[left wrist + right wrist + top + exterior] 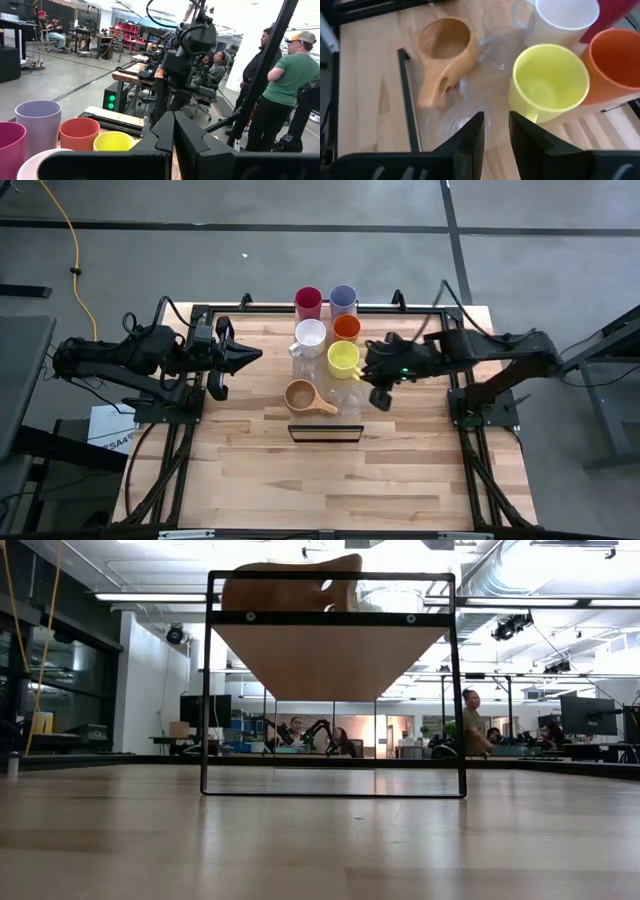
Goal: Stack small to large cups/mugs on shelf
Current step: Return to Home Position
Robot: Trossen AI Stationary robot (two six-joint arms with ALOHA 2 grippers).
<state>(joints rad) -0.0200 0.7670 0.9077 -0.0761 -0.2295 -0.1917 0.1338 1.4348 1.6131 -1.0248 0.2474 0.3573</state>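
The cups/mugs stand together on the light-wood shelf (pixel 322 418), whose dark front edge (pixel 406 100) faces the near side. They are a red tumbler (pixel 308 302), a lavender one (pixel 343 299), an orange one (pixel 615 65), a white mug (pixel 562 20), a yellow mug (pixel 547 82), a wooden handled cup (pixel 445 47) and two clear glasses (pixel 502 35) (pixel 457 119). My right gripper (pixel 496 131) moves part open, close beside the yellow mug's handle, slanting down. My left gripper (pixel 174 131) waits shut and level at the shelf's left.
The shelf stands raised on a thin black frame (pixel 206 690) near the table's middle. Bare tabletop (pixel 320 490) lies on the near side. People stand and sit in the room beyond the table.
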